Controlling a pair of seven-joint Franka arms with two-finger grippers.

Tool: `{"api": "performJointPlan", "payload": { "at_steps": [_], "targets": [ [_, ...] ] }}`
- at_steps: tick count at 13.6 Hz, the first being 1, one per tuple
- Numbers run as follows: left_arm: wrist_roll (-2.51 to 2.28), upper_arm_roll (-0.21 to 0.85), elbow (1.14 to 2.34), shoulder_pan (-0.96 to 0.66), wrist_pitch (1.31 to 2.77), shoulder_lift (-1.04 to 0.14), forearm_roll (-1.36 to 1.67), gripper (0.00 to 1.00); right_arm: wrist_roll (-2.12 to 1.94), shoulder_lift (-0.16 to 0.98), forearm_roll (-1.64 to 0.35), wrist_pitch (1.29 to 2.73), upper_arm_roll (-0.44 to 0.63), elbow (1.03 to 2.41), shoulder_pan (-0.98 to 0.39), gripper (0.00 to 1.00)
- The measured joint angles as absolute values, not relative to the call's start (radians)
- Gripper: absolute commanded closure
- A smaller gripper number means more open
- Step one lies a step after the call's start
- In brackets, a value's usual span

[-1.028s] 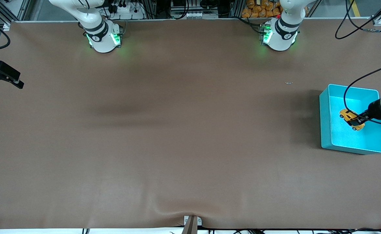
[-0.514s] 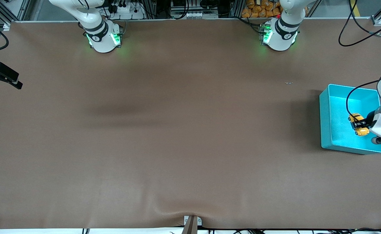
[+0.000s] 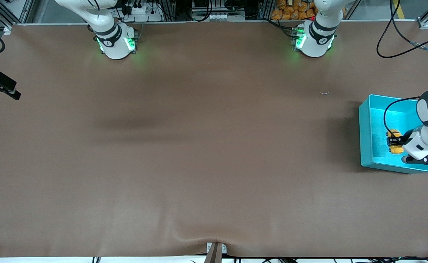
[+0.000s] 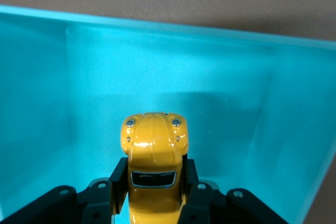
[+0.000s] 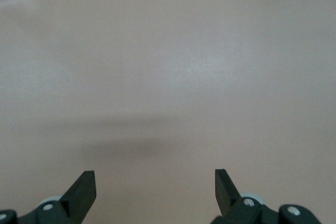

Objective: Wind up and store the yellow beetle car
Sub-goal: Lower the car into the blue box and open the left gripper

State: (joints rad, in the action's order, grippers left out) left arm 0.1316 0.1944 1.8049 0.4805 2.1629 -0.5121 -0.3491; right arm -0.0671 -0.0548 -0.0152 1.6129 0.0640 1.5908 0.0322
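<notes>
Clearly the job is near its end. At the right arm's end of the table point(image 3: 184, 153), the right gripper point(image 5: 155, 190) waits over bare brown cloth with its jaws wide apart and nothing between them. Toward the left arm's end, the left gripper point(image 3: 395, 141) hangs inside the teal bin point(image 3: 366, 146), its jaws clamped on the sides of the car point(image 4: 153, 153), nose pointing at the bin's wall. Whether the car touches the floor I cannot tell. Only release and withdrawal seem left; winding cannot be judged.
</notes>
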Motion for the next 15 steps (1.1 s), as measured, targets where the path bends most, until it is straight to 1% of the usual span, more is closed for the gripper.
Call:
{"api": "performJointPlan", "payload": {
  "at_steps": [3,9,10,11,12,15],
  "targets": [
    [0.141,0.193,1.792,0.500,2.170,-0.557,-0.351,1.00,-0.067,-0.051,-0.015,1.613,0.064,1.591,0.033,0.00],
    [0.141,0.193,1.780,0.512,2.233,-0.630,-0.429,1.00,-0.067,-0.047,-0.015,1.613,0.064,1.591,0.037,0.00],
    [0.141,0.193,1.779,0.519,2.239,-0.637,-0.439,0.90,-0.067,-0.047,-0.015,1.613,0.064,1.591,0.037,0.00],
    [0.142,0.194,1.779,0.524,2.241,-0.640,-0.441,0.48,-0.067,-0.046,-0.015,1.613,0.064,1.591,0.037,0.00],
    [0.142,0.194,1.778,0.525,2.241,-0.640,-0.442,0.00,-0.067,-0.046,-0.015,1.613,0.064,1.591,0.037,0.00],
    [0.142,0.200,1.773,0.525,2.241,-0.640,-0.443,0.00,-0.067,-0.046,-0.015,1.613,0.064,1.591,0.038,0.00]
  ]
}}
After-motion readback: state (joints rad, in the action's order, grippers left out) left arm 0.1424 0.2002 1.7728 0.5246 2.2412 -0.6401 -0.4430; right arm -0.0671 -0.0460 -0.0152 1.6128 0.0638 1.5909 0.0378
